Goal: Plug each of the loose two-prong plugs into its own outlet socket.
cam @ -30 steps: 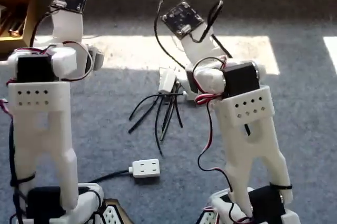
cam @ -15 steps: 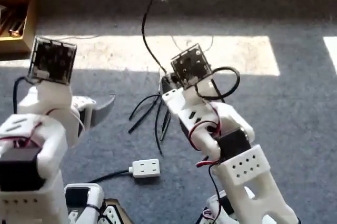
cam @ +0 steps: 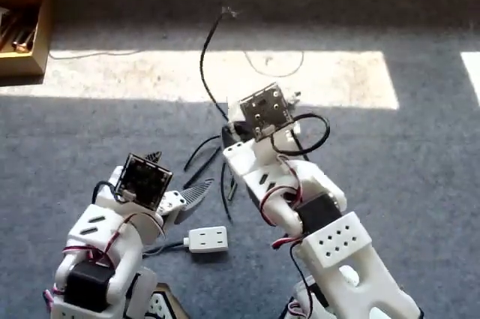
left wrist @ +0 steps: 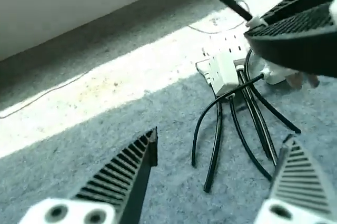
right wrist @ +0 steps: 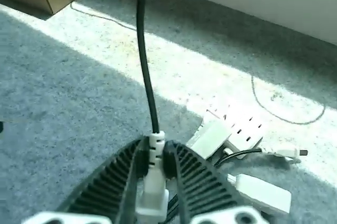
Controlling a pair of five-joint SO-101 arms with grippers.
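Observation:
My right gripper (right wrist: 154,168) is shut on a white two-prong plug (right wrist: 152,182), whose black cord (right wrist: 146,60) rises away from it. From above, that cord (cam: 206,56) curls up over the carpet from my right gripper (cam: 234,130). Just beyond lie a white outlet block (right wrist: 239,129) and another white plug (right wrist: 263,192). My left gripper (left wrist: 210,182) hangs open above the carpet, a short way from the loose black cords (left wrist: 237,124) and white plug bodies (left wrist: 224,68). A separate white outlet strip (cam: 206,239) lies near the front, beside my left gripper (cam: 191,193).
Grey carpet with a sunlit band (cam: 150,75) runs across the back. A wooden box (cam: 22,26) stands at the far left. A thin wire (cam: 274,64) loops on the sunlit patch. The right arm's fingers (left wrist: 300,29) show in the left wrist view.
The left arm has drawn back toward the front. The right one bent over the cord pile and now holds a plug with its cord standing up. The left gripper dropped low toward the cords.

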